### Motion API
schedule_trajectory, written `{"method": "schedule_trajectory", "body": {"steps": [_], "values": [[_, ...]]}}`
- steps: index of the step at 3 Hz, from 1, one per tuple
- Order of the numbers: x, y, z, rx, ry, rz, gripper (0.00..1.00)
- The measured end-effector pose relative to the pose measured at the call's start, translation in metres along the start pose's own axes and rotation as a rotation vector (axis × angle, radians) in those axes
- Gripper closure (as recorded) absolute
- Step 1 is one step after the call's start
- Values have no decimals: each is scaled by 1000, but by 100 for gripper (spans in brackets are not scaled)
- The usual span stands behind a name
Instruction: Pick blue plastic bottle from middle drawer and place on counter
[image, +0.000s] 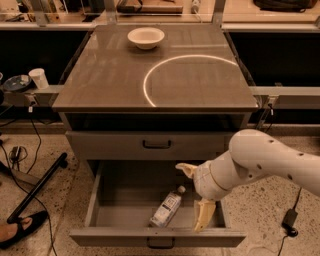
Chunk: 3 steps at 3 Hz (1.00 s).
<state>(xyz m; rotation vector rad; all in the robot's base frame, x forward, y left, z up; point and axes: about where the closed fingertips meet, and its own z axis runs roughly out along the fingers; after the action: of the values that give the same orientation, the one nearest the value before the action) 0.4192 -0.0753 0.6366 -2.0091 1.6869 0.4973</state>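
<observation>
The glossy grey-brown square worktop (110, 75) has most of its surface bare. A pale bright arc (150, 85) curves across its right half, and a shallow white bowl (145, 37) sits near the back edge, left of centre. Below the front edge, an upper grey drawer with a dark handle (156, 144) is closed flush. The wide grey metal middle drawer (92, 200) beneath it is pulled well out, its low side walls and front rail in plain view. On its flat floor lies a small clear plastic bottle with a white cap and a white-bluish label (166, 207). It rests on its side, at a slant, near the front rail and about mid-width, with the cap towards the back right. The drawer's left half is bare floor. The robot's white arm (270, 160) reaches in from the right over the drawer's right wall. Its hand (188, 197) hangs inside the drawer's right part with its two beige fingers (204, 216) spread wide and holding nothing. One finger points towards the left, the other down by the front rail. The bottle is just left of the hand, its cap nearest. On the speckled floor to the left lie a black pole (35, 187) and cables. A white paper cup (38, 78) stands on a ledge off the worktop's left edge.
</observation>
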Motion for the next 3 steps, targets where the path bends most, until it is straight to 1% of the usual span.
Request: {"method": "schedule_trajectory", "body": {"steps": [1,2,3], "values": [[3,-19,6,-1,-11,-20,0],[4,-34,11,9,23,-27,0],[2,-41,22,39,127,-46,0]]}}
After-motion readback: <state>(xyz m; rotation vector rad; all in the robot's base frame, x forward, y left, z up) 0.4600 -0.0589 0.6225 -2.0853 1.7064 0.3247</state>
